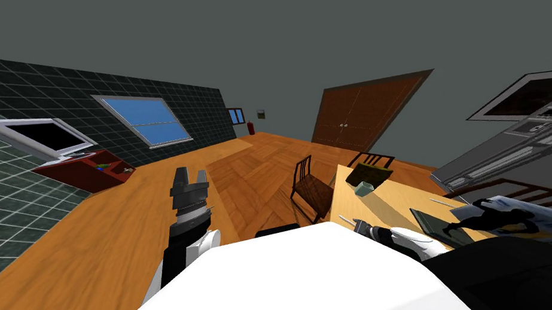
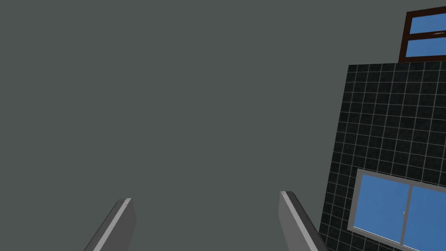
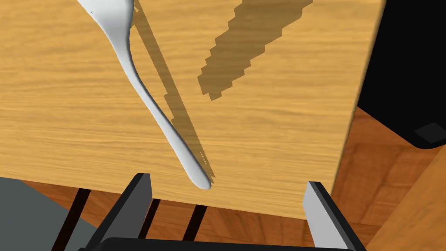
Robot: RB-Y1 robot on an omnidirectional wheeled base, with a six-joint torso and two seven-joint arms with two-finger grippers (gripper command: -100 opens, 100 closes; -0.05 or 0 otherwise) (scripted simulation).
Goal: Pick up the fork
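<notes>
Fork (image 3: 148, 100) lies flat on the wooden table (image 3: 283, 130), handle tip by the near edge. The right gripper (image 3: 226, 181) is wide open and empty, ready to close around the handle. The left gripper (image 1: 189, 178), open too, waits aside.

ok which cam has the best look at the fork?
Right wrist view: the fork lies on the wooden table, its white handle ending near the edge ahead of the open right claw. Head view gives a thin white sliver by that claw. Left wrist view faces away from the table.
</notes>
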